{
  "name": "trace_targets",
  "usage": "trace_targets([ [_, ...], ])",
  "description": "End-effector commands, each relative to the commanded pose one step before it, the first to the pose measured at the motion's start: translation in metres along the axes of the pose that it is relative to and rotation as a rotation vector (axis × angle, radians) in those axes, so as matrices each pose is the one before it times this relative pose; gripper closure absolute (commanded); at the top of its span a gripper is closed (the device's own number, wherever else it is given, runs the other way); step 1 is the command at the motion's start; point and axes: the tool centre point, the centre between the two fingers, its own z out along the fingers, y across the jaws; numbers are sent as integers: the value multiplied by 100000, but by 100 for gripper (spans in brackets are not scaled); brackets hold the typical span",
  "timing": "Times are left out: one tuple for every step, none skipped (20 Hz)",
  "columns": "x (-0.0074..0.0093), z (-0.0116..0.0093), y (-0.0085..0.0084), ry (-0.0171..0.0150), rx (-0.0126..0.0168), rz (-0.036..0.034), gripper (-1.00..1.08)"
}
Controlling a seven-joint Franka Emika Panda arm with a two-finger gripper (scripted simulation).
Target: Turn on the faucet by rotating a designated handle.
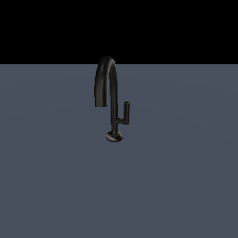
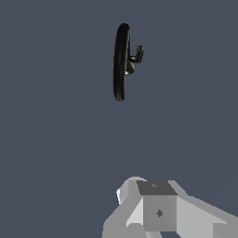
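Black metal marks the only object standing here: the faucet [image 1: 113, 100] rises from a flat slate-grey surface [image 1: 186, 186], set toward the far part of that surface and about midway across the exterior view. Its small round base disc rests on the surface, a straight stem goes up from it, and the tall gooseneck spout arches over and hooks down on the exterior view's left. The handle [image 1: 124, 115] is a short L-shaped lever: a stub leaves the stem low down on the exterior view's right, and a thin rod stands upright from its end, just beside the stem but apart from it.

In the wrist view the faucet [image 2: 121, 62] is seen from above, the handle [image 2: 136, 56] jutting from its side. The grey claw [image 2: 160, 211] shows at the near edge, well apart from the faucet and touching nothing. Whether its jaws stand wide or narrow I cannot tell.
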Motion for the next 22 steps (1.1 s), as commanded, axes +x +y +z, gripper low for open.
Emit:
trace_targets([
  [730,147,-62,-1662,1771,1993,108],
  [359,64,-35,-802,878,977,108],
  [390,69,-37,-872,954,1062,108],
  [421,75,-39,-942,1031,1147,108],
  [453,80,-42,-1012,1109,1234,108],
  [485,86,-46,-1084,1188,1321,108],
  [519,91,-48,-1158,1270,1411,108],
  [552,97,-51,-1232,1352,1501,108],
  [583,102,-54,-1301,1428,1585,108],
  [599,105,-55,-1336,1467,1627,108],
  [603,105,-56,-1346,1480,1639,108],
  [608,106,-56,-1356,1493,1652,108],
  [613,106,-57,-1366,1505,1663,108],
  [618,107,-57,-1377,1518,1676,108],
  [622,107,-58,-1386,1531,1687,108],
  [627,107,-58,-1397,1544,1698,108],
  [632,108,-58,-1407,1557,1709,108],
  [636,108,-59,-1416,1570,1720,108],
  [640,108,-59,-1426,1582,1731,108],
  [645,109,-59,-1437,1596,1742,108],
  [649,109,-60,-1446,1608,1752,108],
  [654,109,-60,-1457,1622,1763,108],
])
